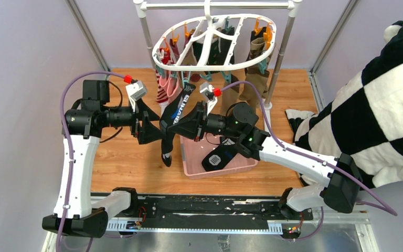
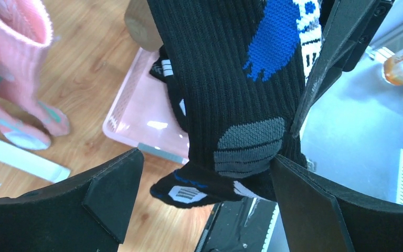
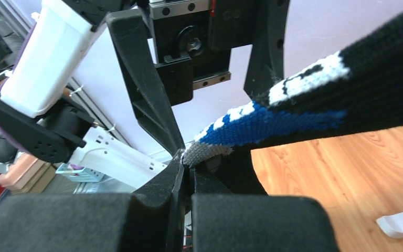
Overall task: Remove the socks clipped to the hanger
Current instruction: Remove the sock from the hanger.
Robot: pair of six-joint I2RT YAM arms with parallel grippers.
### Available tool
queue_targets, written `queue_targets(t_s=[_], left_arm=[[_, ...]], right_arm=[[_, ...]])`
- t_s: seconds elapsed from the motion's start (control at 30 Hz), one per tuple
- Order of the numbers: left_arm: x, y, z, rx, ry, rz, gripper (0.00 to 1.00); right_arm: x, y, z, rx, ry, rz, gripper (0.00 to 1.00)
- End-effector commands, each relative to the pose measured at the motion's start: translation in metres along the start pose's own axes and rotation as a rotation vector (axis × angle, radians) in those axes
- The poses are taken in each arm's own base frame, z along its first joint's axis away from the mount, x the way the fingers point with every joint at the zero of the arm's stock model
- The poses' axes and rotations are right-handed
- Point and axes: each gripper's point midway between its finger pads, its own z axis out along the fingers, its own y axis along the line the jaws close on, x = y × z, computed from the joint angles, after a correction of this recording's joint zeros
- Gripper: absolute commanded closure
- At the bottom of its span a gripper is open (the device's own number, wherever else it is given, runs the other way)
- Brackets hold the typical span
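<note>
Presently the right gripper [image 3: 186, 161] clamps the black sock [image 1: 169, 126], likely to pull it off the hanger [image 1: 204, 66]; the left gripper [image 2: 205, 157] stands open, the heel between its fingers [image 2: 110, 191].

Place: you're working in a robot lab cell, dressed up as a laundry corner.
Walls: plain lilac panels [image 1: 21, 52] held in bare metal struts [image 1: 87, 34] close in around you.
Rig: a white-and-black left arm [image 1: 76, 168] and right arm [image 1: 294, 157] are bolted to a black rail [image 1: 210, 205] at the near edge of your wood-grain bench [image 1: 126, 163], with purple cables [image 1: 62, 110] running loose.
Props: a grey metal pole rack [image 1: 282, 52] carries a white plastic oval hanger [image 1: 208, 37] of mixed fabric socks [image 1: 165, 86]. A pink slotted plastic basket [image 1: 220, 172] sits on the bench in front, and a black-and-white checked plush cloth [image 1: 378, 105] lies to your right.
</note>
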Motion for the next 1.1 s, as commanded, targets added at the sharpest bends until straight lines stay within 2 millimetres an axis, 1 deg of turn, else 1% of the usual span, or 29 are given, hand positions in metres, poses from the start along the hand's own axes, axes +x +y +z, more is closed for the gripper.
queue_targets(t_s=[0.0,0.1,0.23,0.33,0.4,0.47,0.63,0.7,0.77,0.8,0.83,0.9,0.93,1.0,1.03,1.07], left_arm=[[-0.007,-0.015,0.007,0.110,-0.020,-0.011,0.00],[-0.011,-0.025,0.010,0.176,-0.034,-0.011,0.01],[-0.012,-0.039,0.013,0.245,-0.034,0.002,0.04],[-0.011,-0.046,0.015,0.282,-0.037,0.010,0.06],[-0.011,-0.048,0.017,0.295,-0.034,0.015,0.09],[-0.012,-0.048,0.018,0.303,-0.031,0.009,0.17],[-0.015,-0.043,0.021,0.297,-0.018,-0.011,0.51],[-0.015,-0.040,0.021,0.285,-0.011,-0.018,0.60],[-0.015,-0.037,0.022,0.271,-0.004,-0.020,0.70],[-0.016,-0.036,0.022,0.263,-0.001,-0.018,0.77],[-0.016,-0.035,0.022,0.254,0.004,-0.021,0.81],[-0.016,-0.031,0.023,0.230,0.013,-0.023,0.91],[-0.016,-0.029,0.022,0.215,0.019,-0.025,0.94],[-0.012,-0.026,0.023,0.193,0.032,-0.029,0.95],[-0.011,-0.026,0.022,0.186,0.036,-0.024,0.96],[-0.009,-0.027,0.022,0.178,0.040,-0.018,0.96]], right_arm=[[-0.022,0.034,-0.004,-0.130,-0.020,0.018,1.00],[-0.021,0.034,-0.008,-0.121,-0.015,0.027,1.00],[-0.022,0.029,-0.013,-0.096,-0.021,0.058,1.00],[-0.024,0.025,-0.014,-0.087,-0.031,0.101,1.00],[-0.026,0.022,-0.014,-0.085,-0.034,0.135,1.00],[-0.026,0.021,-0.015,-0.081,-0.038,0.150,1.00],[-0.023,0.015,-0.018,-0.043,-0.032,0.161,0.95],[-0.021,0.013,-0.020,-0.026,-0.031,0.169,0.93],[-0.019,0.010,-0.023,-0.003,-0.028,0.181,0.87],[-0.018,0.009,-0.024,0.012,-0.030,0.188,0.79],[-0.018,0.004,-0.026,0.041,-0.033,0.190,0.71],[-0.021,-0.006,-0.036,0.134,-0.054,0.179,0.60],[-0.022,-0.015,-0.043,0.204,-0.063,0.174,0.55],[-0.027,-0.036,-0.061,0.381,-0.092,0.167,0.44],[-0.026,-0.045,-0.071,0.462,-0.091,0.166,0.40],[-0.033,-0.049,-0.078,0.514,-0.113,0.153,0.37]])
